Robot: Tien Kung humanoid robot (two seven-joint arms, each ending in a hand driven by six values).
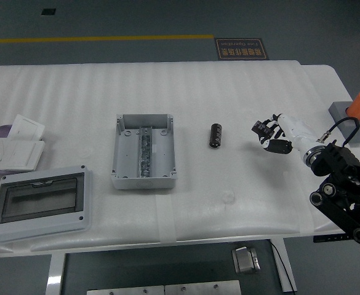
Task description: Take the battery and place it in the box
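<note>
A small black cylindrical battery lies on the white table, right of centre. An open grey box with a metal rail inside sits just left of the battery. My right hand, white with black fingertips, hovers over the table to the right of the battery, a short gap away; its fingers are relaxed and hold nothing. The left arm does not show.
A grey enclosure with a dark clear lid lies at the near left. White socket plates and a purple disc lie at the far left. A grey block with an orange button stands at the right edge.
</note>
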